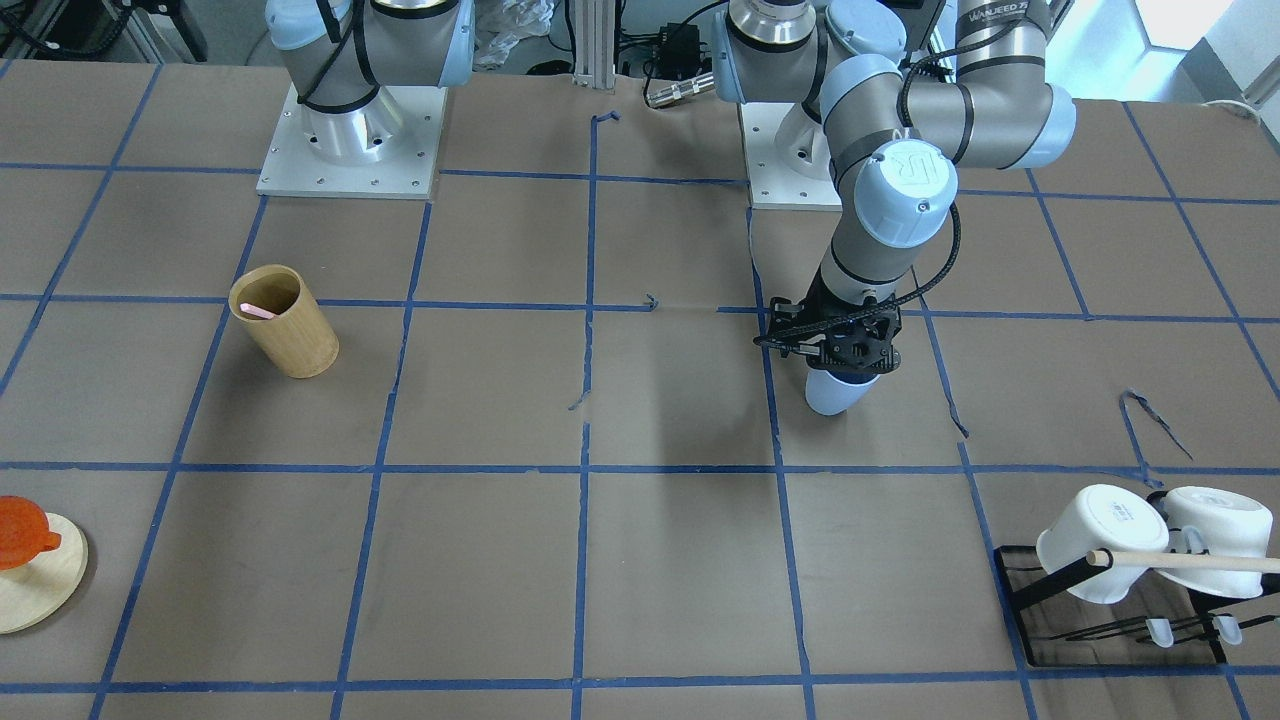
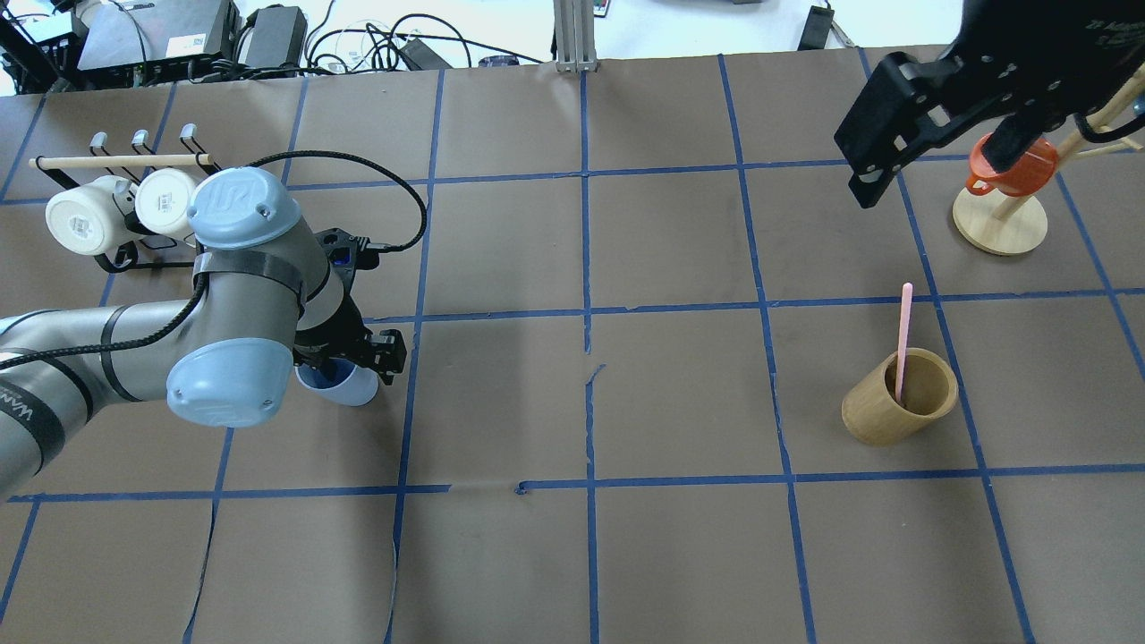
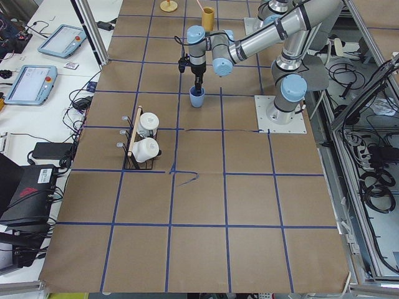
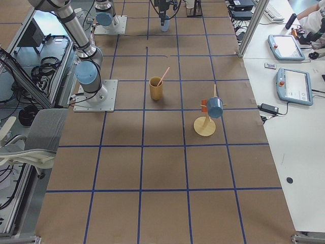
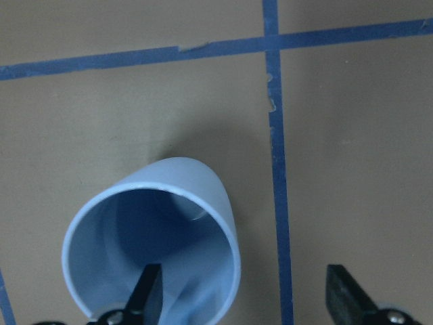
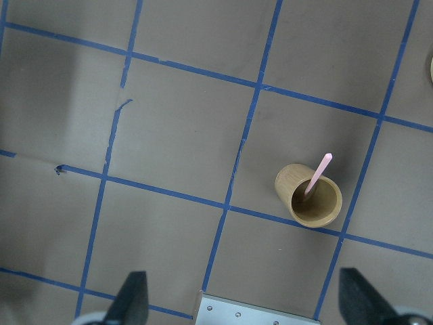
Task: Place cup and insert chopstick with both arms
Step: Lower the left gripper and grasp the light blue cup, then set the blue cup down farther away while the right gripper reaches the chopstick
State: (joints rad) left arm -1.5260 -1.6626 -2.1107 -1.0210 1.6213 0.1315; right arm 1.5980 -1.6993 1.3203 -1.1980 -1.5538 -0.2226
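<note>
Cup (image 5: 155, 230) standing on worktop (image 1: 680, 560) under left hand (image 5: 245, 281): one finger (image 5: 150, 294) inside rim, other outside, spread, not clamped. Chopstick (image 2: 904, 344) leaning in wooden cylinder (image 2: 881, 416), well apart from cup. Right hand (image 6: 243, 279) high above worktop, fingers wide, empty.

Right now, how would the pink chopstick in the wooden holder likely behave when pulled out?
The chopstick looks thin, so probably very light and easy to lift. It leans loosely on the rim of the wooden holder, so a nudge could swing it around. Its slim, smooth shaft might slip or pivot in a pinch.
</note>
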